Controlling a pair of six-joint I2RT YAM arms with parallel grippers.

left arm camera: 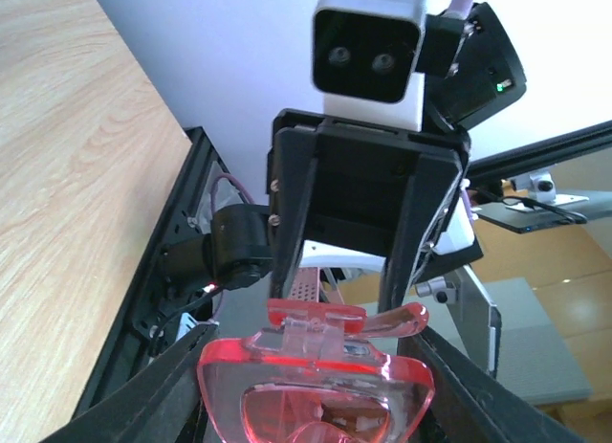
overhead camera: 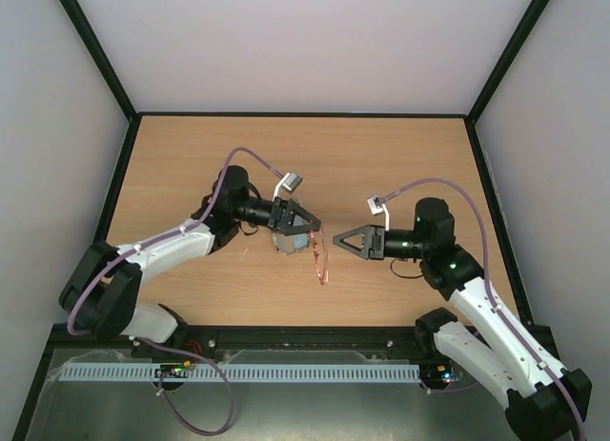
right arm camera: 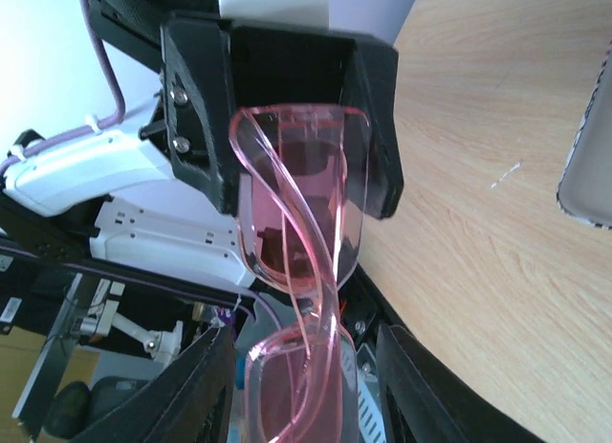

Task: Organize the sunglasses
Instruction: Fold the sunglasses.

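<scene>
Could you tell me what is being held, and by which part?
The left gripper holds the sunglasses by one lens; the right gripper is open.

Under me lies a light wooden table (overhead camera: 400, 155), ringed by a black frame (overhead camera: 303, 114) and pale walls (overhead camera: 305, 41); a white slotted strip (overhead camera: 238, 372) runs along its near side.

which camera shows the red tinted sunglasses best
Right wrist: the red-tinted plastic sunglasses fill much of the frame, held in the left gripper. Left wrist crops them at its bottom edge; top external shows them small and thin.
</scene>
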